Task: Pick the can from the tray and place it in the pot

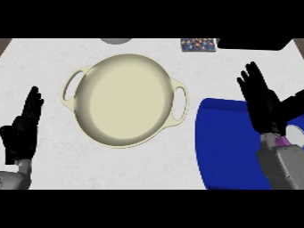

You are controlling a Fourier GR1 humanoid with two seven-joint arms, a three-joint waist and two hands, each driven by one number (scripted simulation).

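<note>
While the right hand (267, 107) hovers over the blue tray (223, 147) with fingers spread, the can (297, 136) lies on the tray, partly hidden beside its wrist. The cream pot (125, 100) sits empty mid-tabletop; the left hand (21, 129) rests open at left.

Cream pot (125, 100) beside blue tray (223, 147)

Black robot hand (267, 104), grey forearm (287, 167), purple can label (282, 141).

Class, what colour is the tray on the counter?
The tray is deep blue, seen best in the head view, at the right beside the cream pot.
</note>
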